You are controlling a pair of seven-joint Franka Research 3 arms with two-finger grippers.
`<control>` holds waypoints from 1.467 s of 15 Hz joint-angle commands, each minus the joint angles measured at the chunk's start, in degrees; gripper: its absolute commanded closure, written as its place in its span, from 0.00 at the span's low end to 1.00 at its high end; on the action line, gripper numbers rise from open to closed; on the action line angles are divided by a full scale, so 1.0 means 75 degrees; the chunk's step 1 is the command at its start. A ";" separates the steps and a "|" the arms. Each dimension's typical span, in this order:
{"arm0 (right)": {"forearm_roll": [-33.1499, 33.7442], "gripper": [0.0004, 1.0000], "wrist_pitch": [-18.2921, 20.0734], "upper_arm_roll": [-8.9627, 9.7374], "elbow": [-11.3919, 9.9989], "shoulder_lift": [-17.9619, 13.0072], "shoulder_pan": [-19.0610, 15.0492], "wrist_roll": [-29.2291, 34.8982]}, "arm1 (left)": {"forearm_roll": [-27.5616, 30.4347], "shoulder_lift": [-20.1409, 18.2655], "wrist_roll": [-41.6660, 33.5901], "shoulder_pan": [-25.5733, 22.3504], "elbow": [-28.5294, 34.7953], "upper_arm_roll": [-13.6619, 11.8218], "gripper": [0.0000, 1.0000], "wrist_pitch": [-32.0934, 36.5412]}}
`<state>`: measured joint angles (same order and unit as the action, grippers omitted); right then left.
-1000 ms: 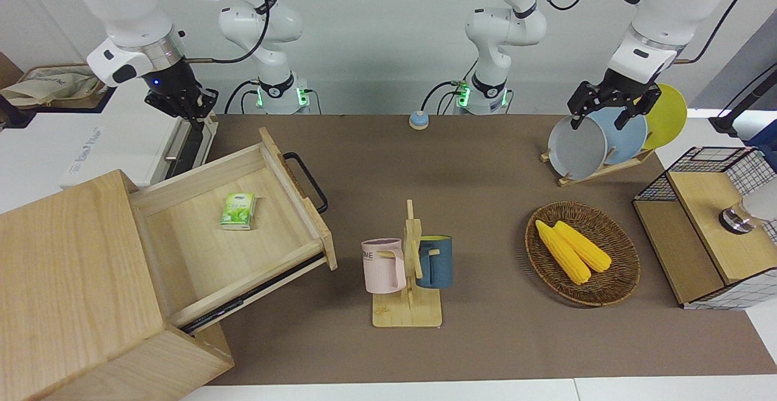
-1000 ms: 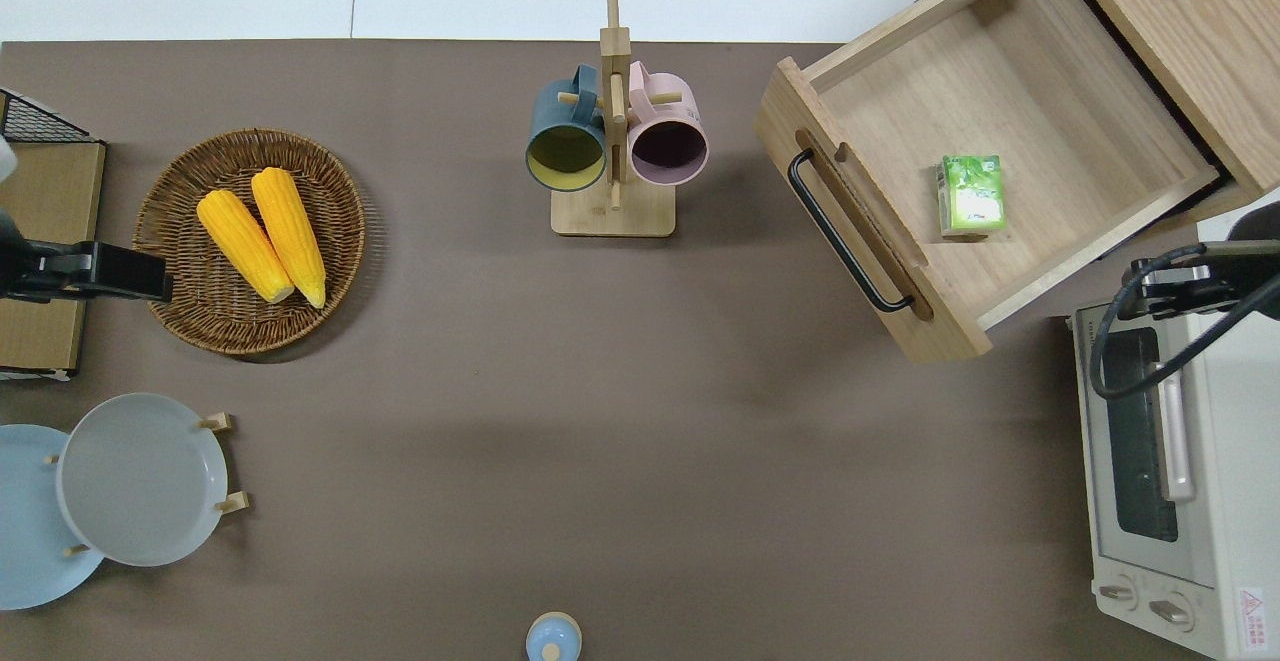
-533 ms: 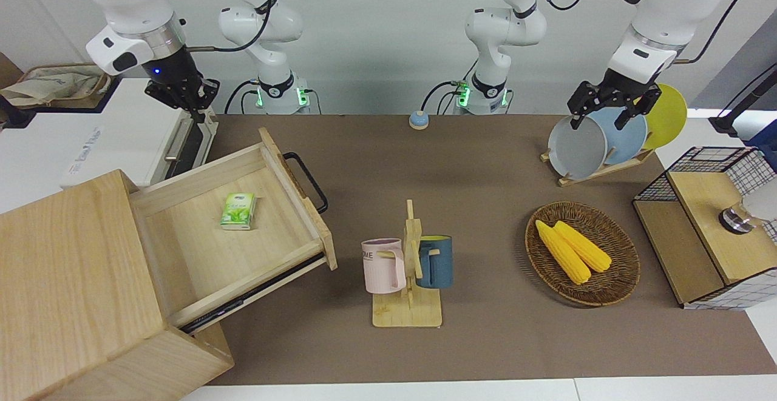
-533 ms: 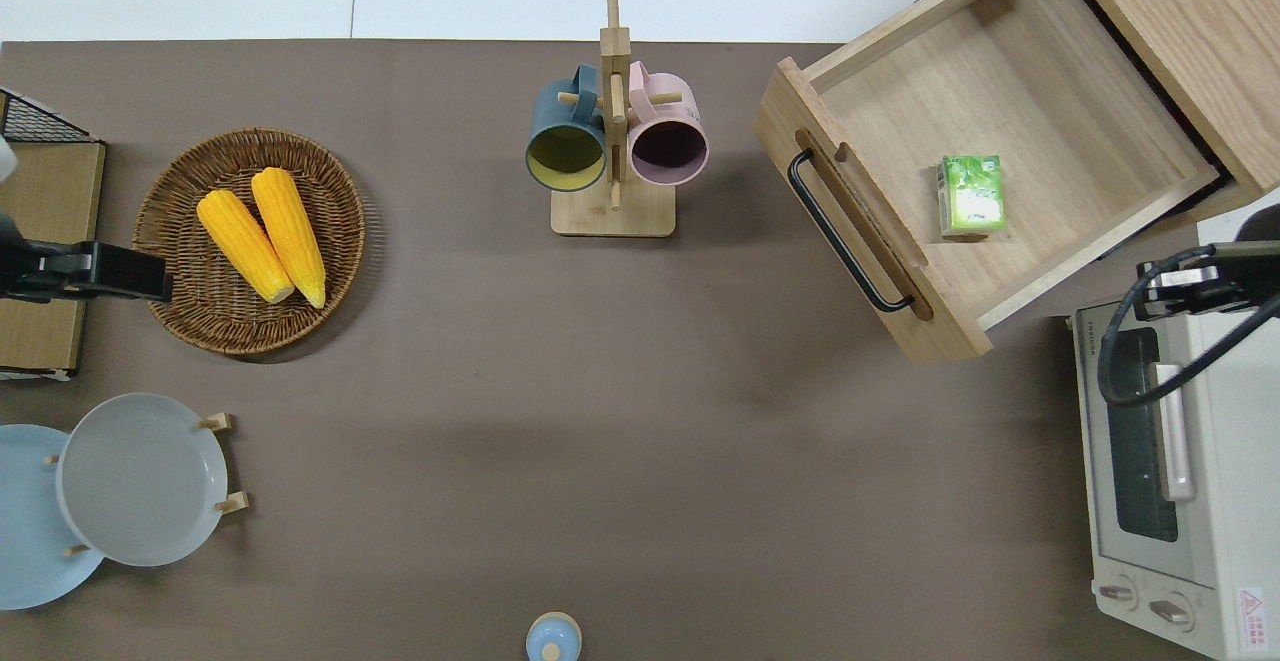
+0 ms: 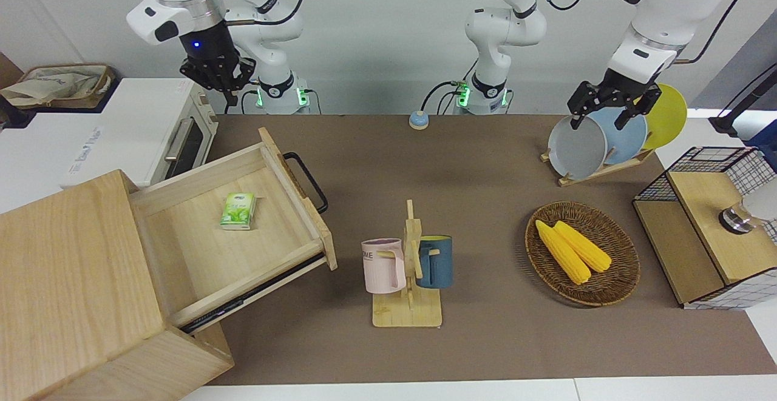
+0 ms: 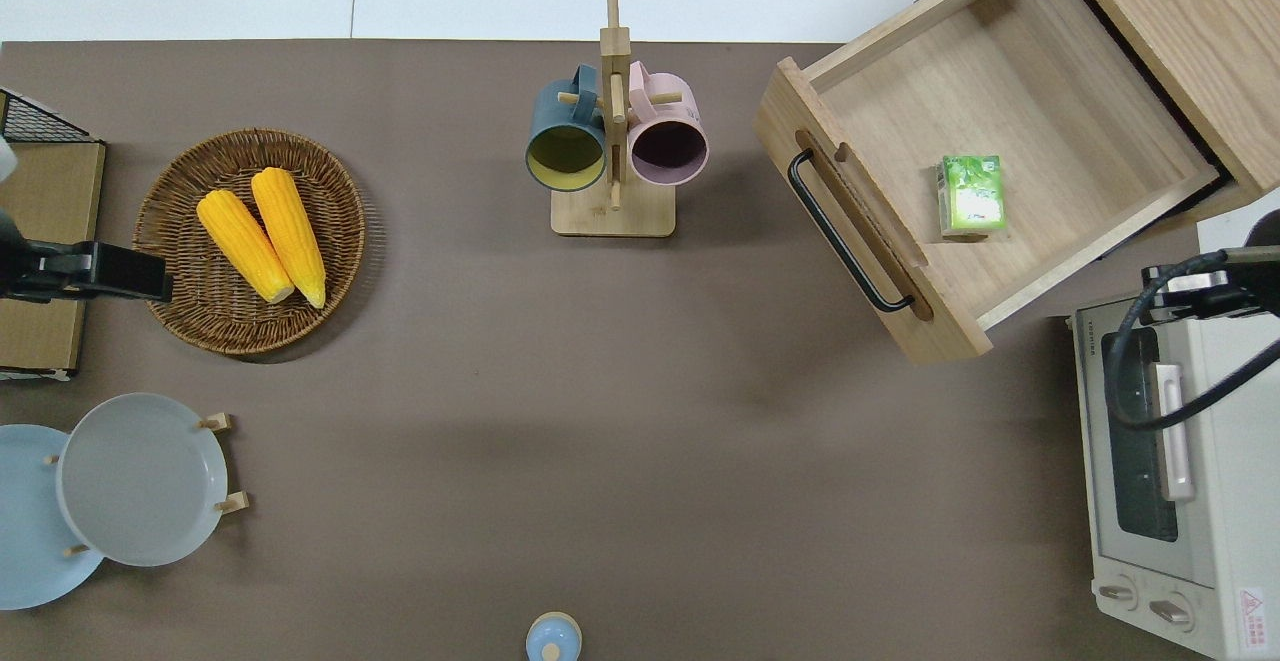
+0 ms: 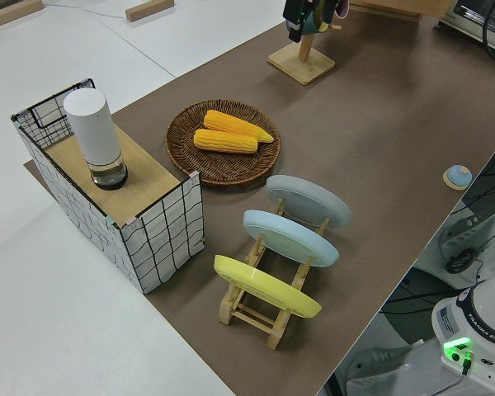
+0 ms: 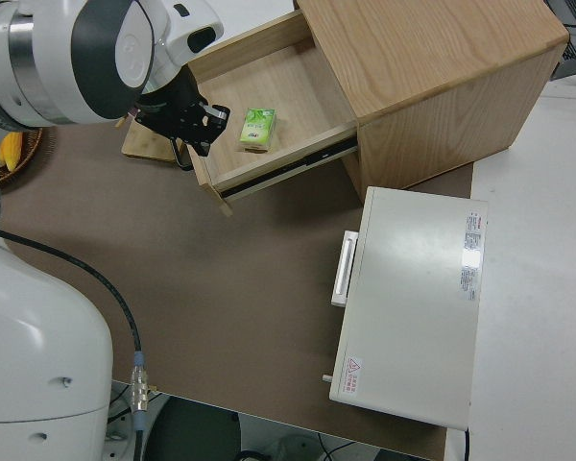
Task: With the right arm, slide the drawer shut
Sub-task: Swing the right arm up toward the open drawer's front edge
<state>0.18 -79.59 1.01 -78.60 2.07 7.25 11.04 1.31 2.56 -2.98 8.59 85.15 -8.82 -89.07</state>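
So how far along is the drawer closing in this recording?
Nothing is done yet: the wide light-wood drawer stands pulled fully out of the pale wood cabinet, a small green packet lying inside. The right gripper is up in the air, touching neither the drawer nor its black loop handle. The left arm is parked. Reaching the drawer front and pushing it in are both left.

I see the drawer (image 5: 243, 231) pulled wide open from its pale wood cabinet, angled across the counter at the right arm's end, black loop handle (image 5: 306, 181) facing the counter's middle.
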 commanded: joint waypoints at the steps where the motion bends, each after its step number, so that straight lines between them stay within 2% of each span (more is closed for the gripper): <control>1: -0.0258 1.00 0.0089 0.0018 0.0214 0.0064 0.0555 0.1337 | -0.0104 0.0092 -0.0049 0.0131 -0.0150 -0.0124 0.00 -0.0006; 4: -0.0258 1.00 -0.0285 0.0042 0.0214 0.0157 0.1082 0.2368 | -0.0104 0.0092 -0.0049 0.0131 -0.0150 -0.0124 0.00 -0.0006; 7: -0.0258 1.00 -0.0613 0.0089 0.0214 0.0450 0.1411 0.3411 | -0.0104 0.0092 -0.0049 0.0131 -0.0150 -0.0124 0.00 -0.0006; 13: -0.0246 1.00 -0.1422 0.0089 0.0214 0.1281 0.1892 0.5427 | -0.0115 0.0092 -0.0049 0.0131 -0.0150 -0.0124 0.00 -0.0006; 15: -0.0235 1.00 -0.1552 0.0077 0.0214 0.1563 0.2137 0.6141 | -0.0115 0.0092 -0.0049 0.0131 -0.0150 -0.0124 0.00 -0.0006; 17: -0.0235 1.00 -0.1716 0.0077 0.0214 0.1797 0.2197 0.6856 | -0.0115 0.0092 -0.0049 0.0131 -0.0150 -0.0124 0.00 -0.0006; 22: -0.0246 1.00 -0.1763 0.0030 0.0203 0.2126 0.2197 0.7877 | -0.0104 0.0092 -0.0049 0.0131 -0.0150 -0.0124 0.00 -0.0006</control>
<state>-0.01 -92.28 1.89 -78.00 16.62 23.80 65.18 1.31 2.56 -2.98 8.59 85.15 -8.82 -89.07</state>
